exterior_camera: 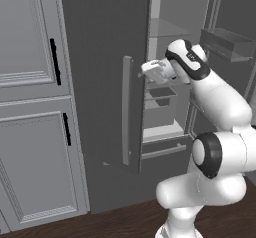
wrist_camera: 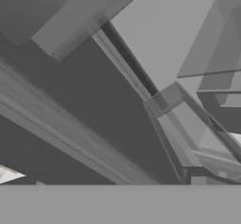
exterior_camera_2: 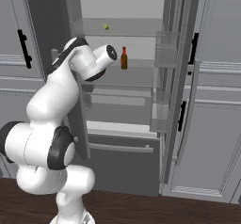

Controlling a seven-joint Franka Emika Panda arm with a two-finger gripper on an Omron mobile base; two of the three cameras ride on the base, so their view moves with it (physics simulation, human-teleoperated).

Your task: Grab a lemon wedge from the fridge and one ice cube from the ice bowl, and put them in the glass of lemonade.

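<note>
1. My own arm fills the foreground — my gripper (exterior_camera: 150, 70) sits at the fridge (exterior_camera: 105, 82) door's inner edge, beside the door handle (exterior_camera: 127, 112).
2. Jaws: I can't tell whether they're open or closed.
3. Lemon wedge (exterior_camera_2: 106, 27) lies on the upper glass shelf (exterior_camera_2: 120, 28), above the brown bottle (exterior_camera_2: 124, 58).
4. Risk — reaching in, my elbow may bump the door or I may topple that bottle.
</note>
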